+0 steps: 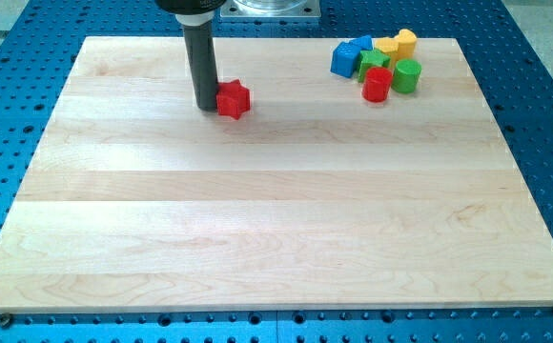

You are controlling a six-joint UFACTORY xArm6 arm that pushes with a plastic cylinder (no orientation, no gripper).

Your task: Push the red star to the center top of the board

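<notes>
The red star (233, 99) lies on the wooden board (276, 219) in its upper part, left of the middle. My tip (207, 106) rests on the board right at the star's left side, touching it or nearly so. The dark rod rises straight up from there to the view's top.
A cluster of blocks sits at the board's upper right: a blue block (347, 57), a green star (374, 62), a yellow star (386, 46), a yellow block (405, 42), a red cylinder (377, 85) and a green cylinder (406, 75). Blue perforated table surrounds the board.
</notes>
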